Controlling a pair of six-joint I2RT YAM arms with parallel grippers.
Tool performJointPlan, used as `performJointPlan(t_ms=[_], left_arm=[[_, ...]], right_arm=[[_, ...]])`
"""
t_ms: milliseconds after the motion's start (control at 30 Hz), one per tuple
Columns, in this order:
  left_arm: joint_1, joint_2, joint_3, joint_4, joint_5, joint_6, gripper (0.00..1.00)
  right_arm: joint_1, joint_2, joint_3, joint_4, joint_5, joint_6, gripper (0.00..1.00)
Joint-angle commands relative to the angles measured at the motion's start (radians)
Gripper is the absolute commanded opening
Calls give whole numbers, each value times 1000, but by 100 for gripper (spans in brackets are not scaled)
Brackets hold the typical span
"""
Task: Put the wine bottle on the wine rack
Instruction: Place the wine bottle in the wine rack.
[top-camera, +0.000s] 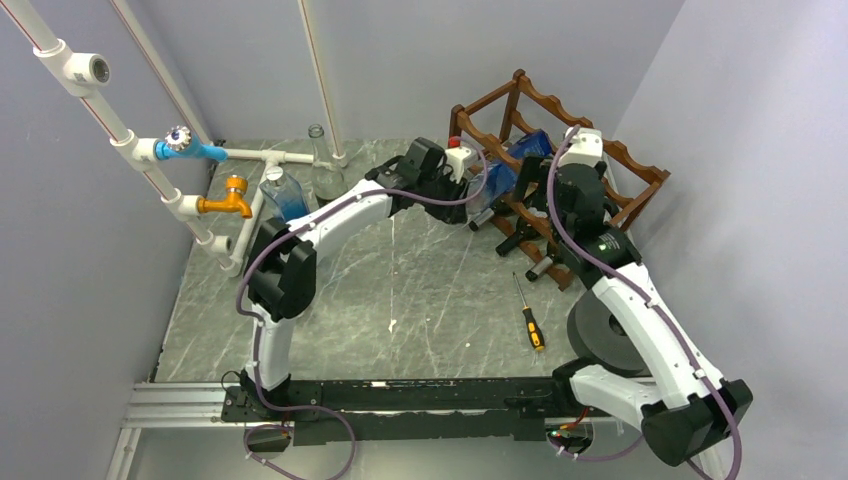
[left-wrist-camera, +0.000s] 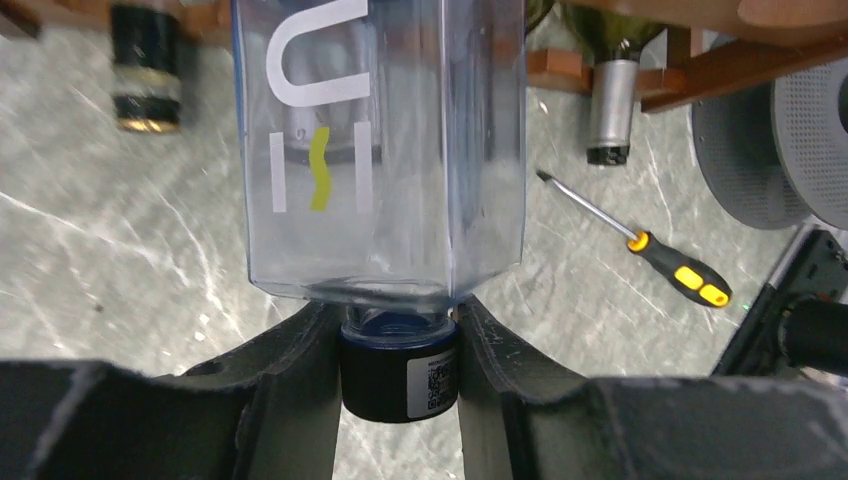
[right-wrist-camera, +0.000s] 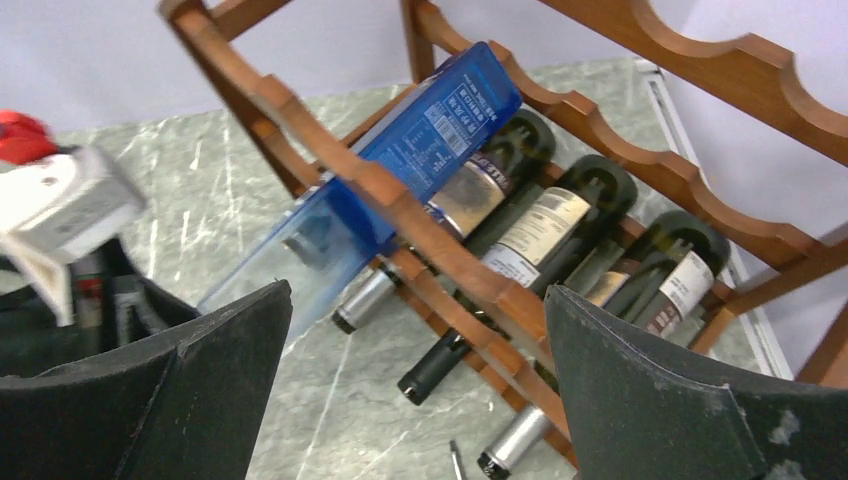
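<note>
The wine bottle (top-camera: 505, 170) is square, clear blue plastic with a dark cap (left-wrist-camera: 398, 375). It lies tilted across a wavy rail of the reddish-brown wine rack (top-camera: 620, 165), base up toward the back. My left gripper (left-wrist-camera: 398, 340) is shut on the bottle's cap and neck, one finger (left-wrist-camera: 300, 370) on each side. In the right wrist view the bottle (right-wrist-camera: 440, 120) passes under the rack's upper front rail. My right gripper (right-wrist-camera: 418, 340) hangs open above the rack's front and holds nothing. From above, the right gripper (top-camera: 540, 175) sits just right of the bottle.
Three dark bottles (right-wrist-camera: 545, 225) lie on the rack's lower tier, necks pointing out. A yellow-and-black screwdriver (top-camera: 530, 322) lies on the marble table in front of the rack. A grey spool (top-camera: 600, 340) sits near the right arm. Pipes with faucets (top-camera: 225, 195) and glass jars (top-camera: 282, 195) stand back left.
</note>
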Motion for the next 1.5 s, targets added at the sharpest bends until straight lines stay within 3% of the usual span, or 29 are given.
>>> performJointPlan(t_ms=[0,233,600,833,1233,1467], left_arm=[[-10,22,94,-34,-123,97,0],[-25,47,121,15,-125,91,0],[-33,73,56,109,-160,40,0],[-30,88,21,154,-205,92,0],[-30,70,-37,300,-119,227,0],[-31,109,30,262,-124,199,0]], right_arm=[[-77,8,21,-8,-36,23,99],[-179,58,34,-41,-135,61,99],[-216,86,14,-36,-183,60,99],[-223,116,4,-33,-221,82,99],[-226,107,8,-39,-232,80,99],[-227,94,-2,-33,-236,79,99]])
